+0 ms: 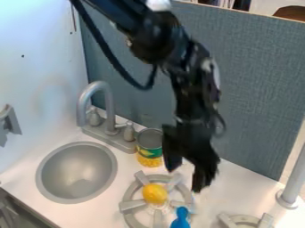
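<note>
Yellow and rounded, a lemon-like toy (pixel 155 193) lies on the grey burner grate (pixel 132 205), near its middle, between the prongs. The black gripper (pixel 185 179) hangs over the far right side of that grate, pointing down; its two fingers stand apart with a gap between them, and nothing is held there. At the front of the grate is a bright blue object (pixel 180 219), its narrow rounded end up beside a prong and its lower part cut off by the bottom edge.

A tin can (pixel 149 150) with a green and yellow label stands upright behind the grate, close to the gripper's left side in the view, so it crowds that side. Left of the can come the grey faucet (pixel 83 106) with its two handles and the round sink (pixel 77 173). A blue-grey fabric panel (pixel 256 89) rises behind the arm and bounds the counter (pixel 233 189) at the back. To the right, part of a second burner (pixel 228 220) shows at the bottom edge, and a grey post (pixel 294 180) stands near the right edge.
</note>
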You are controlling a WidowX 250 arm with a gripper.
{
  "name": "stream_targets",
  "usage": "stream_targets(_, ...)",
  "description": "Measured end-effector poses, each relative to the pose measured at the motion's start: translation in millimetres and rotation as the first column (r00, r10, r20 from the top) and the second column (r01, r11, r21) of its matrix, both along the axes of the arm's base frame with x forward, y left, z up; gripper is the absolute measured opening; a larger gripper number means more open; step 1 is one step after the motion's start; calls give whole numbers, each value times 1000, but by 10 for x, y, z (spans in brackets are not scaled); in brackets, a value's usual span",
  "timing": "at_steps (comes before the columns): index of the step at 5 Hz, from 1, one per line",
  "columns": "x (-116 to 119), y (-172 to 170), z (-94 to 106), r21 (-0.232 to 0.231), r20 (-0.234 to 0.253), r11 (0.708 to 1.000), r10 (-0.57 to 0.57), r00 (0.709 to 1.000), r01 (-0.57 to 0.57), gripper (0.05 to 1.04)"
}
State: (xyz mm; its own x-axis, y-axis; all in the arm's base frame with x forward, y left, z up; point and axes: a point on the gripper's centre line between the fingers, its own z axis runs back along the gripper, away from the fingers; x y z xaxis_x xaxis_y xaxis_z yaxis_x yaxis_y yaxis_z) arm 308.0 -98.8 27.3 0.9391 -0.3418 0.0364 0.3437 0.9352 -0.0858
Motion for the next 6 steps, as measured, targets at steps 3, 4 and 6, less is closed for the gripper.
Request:
stream_targets(3, 518, 829, -69, 140, 24, 963, 228, 973, -229, 1001)
stream_targets(4, 650, 1114, -222, 153, -3, 937, 317, 948, -313, 1001)
stream_targets(6, 900, 1120, -523, 158, -35, 934, 328, 944, -319, 1001)
